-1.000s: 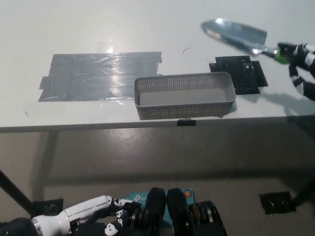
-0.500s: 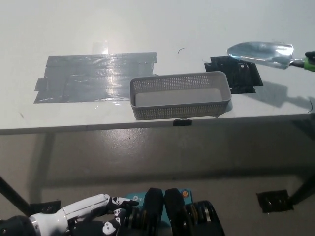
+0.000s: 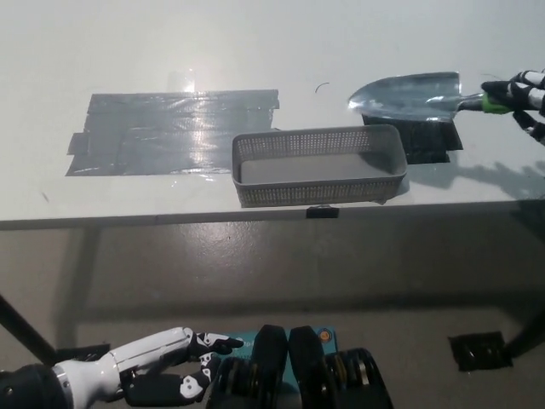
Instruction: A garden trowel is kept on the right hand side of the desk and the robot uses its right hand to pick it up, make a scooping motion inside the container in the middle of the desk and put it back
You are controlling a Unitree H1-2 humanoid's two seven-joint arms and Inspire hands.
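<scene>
A silver garden trowel [image 3: 411,95] with a green collar on its handle hangs in the air above the right end of the grey mesh container [image 3: 319,165]. Its blade points left over the container's far right corner. My black right hand [image 3: 524,102] is shut on the handle at the picture's right edge, partly cut off. The container stands near the desk's front edge, in the middle. My white left hand [image 3: 162,363] rests low at the bottom left, below the desk, fingers stretched out and holding nothing.
A black taped patch [image 3: 426,136] lies on the desk to the right of the container, half hidden under the trowel. A big grey tape patch [image 3: 166,132] covers the desk's left part. The desk's front edge [image 3: 255,215] runs across the picture.
The trowel swung from pointing up-left to low and level, and now reaches left over the container's right end. The camera shifted slightly between frames. The left hand barely moved.
</scene>
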